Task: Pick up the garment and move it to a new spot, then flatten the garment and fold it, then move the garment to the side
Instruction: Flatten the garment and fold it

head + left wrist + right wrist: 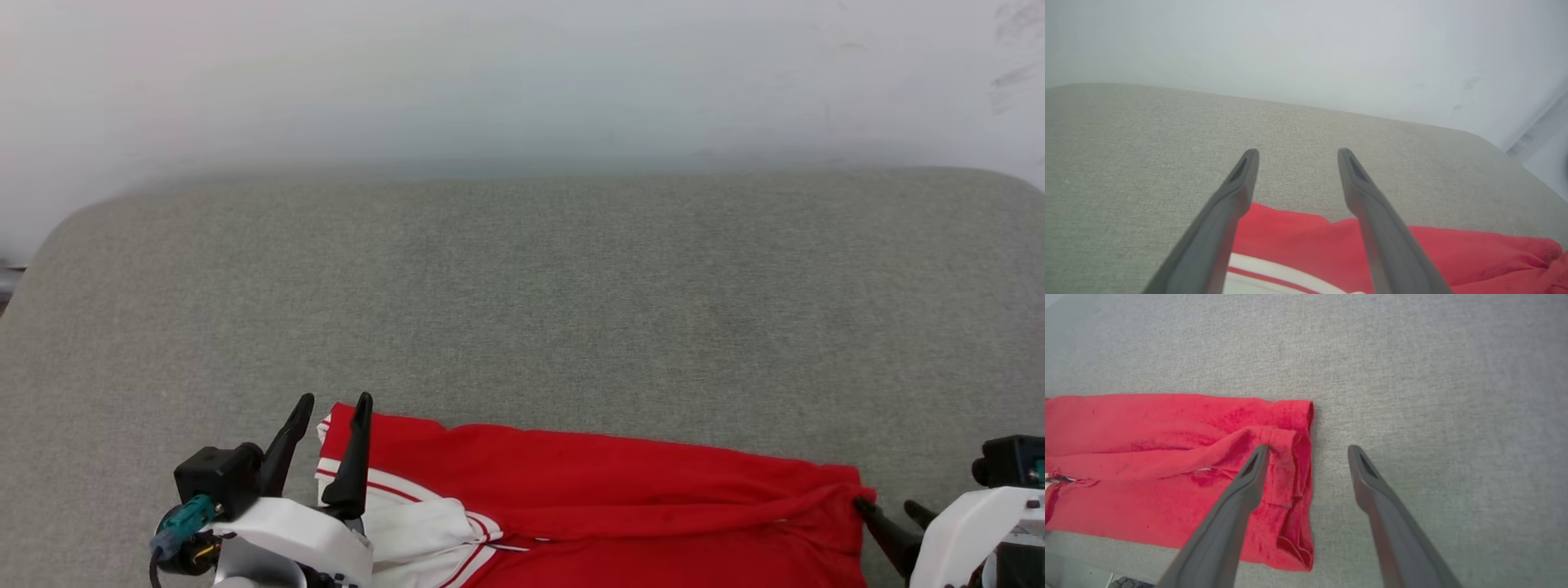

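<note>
Head view: the garment (588, 490) runs lengthwise from 9 to 3 o'clock, with the left gripper (333, 400) at one end and the right gripper (887, 506) at the other. Both are spread wide and hold nothing.

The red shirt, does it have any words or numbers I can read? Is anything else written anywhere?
None: no word or number can be read.
The garment lies folded, showing plain red cloth and a white sleeve with red stripes.
The dark marks on the wall look like scuffs, not letters.
</note>
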### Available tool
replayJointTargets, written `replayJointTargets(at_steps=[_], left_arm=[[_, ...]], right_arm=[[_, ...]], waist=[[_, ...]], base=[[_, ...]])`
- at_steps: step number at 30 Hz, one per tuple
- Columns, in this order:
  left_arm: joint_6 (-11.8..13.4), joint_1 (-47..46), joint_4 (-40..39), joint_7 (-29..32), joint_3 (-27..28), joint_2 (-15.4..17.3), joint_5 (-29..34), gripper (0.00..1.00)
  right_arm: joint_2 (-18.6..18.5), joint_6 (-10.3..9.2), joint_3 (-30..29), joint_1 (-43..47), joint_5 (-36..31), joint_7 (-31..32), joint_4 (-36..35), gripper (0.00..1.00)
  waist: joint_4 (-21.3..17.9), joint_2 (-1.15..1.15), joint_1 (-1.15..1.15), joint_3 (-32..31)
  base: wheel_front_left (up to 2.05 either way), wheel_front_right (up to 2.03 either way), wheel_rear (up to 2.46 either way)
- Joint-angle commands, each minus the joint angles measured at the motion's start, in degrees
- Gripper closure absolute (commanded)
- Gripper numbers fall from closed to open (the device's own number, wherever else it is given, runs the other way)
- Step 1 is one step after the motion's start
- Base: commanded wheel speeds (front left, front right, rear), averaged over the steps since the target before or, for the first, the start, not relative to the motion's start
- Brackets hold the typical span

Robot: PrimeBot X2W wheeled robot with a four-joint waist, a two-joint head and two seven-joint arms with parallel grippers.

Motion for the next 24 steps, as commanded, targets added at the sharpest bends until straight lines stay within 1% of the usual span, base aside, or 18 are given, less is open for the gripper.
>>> replayJointTargets(at_steps=[1, 7, 14, 15, 16, 19, 24], left_arm=[[0.03, -0.5, -0.1, -0.21, 0.14, 0.01, 0.48, 0.0], [0.26, -1.06, -1.37, -0.43, 2.09, -1.7, 4.77, 0.0], [-0.41, 0.4, -1.53, -0.45, 4.05, -4.05, 7.96, 0.0], [-0.53, 0.31, -1.42, -0.45, 4.13, -4.28, 8.3, 0.0], [-0.71, 0.19, -1.3, -0.46, 4.07, -4.35, 8.88, 0.0], [-0.78, -0.02, -1.11, -0.44, 4.42, -4.74, 9.91, 0.0], [-1.0, 0.59, -0.87, -0.4, 5.3, -5.28, 11.07, 0.0]], right_arm=[[0.21, -0.05, 0.17, -0.47, 0.05, 0.27, 0.15, 0.0], [1.27, -0.04, 3.49, -0.25, 0.93, 2.17, 3.44, 0.0], [2.05, -0.04, 8.13, -0.87, 3.12, 4.59, 11.21, 0.0], [2.12, -0.03, 8.78, -0.91, 3.58, 5.12, 12.23, 0.58], [2.17, -0.03, 9.35, -1.07, 4.0, 5.28, 13.08, 1.0], [1.78, -0.05, 10.33, -1.96, 4.94, 5.02, 14.26, 1.0], [-0.66, -0.05, 10.68, -4.26, 5.66, 2.66, 12.94, 1.0]], waist=[[0.5, 0.0, 0.0, 0.34], [2.09, 0.0, 0.0, 1.71], [2.84, 0.0, 0.0, 2.86], [2.89, 0.0, 0.0, 2.96], [2.95, 0.0, 0.0, 3.06], [3.14, 0.0, 0.0, 3.29], [2.99, 0.0, 0.0, 2.74]], base=[[0.0, 0.0, 0.0], [0.0, 0.0, 0.0], [0.0, 0.0, 0.0], [0.0, 0.0, 0.0], [0.0, 0.0, 0.0], [0.0, 0.0, 0.0], [0.0, 0.0, 0.0]])
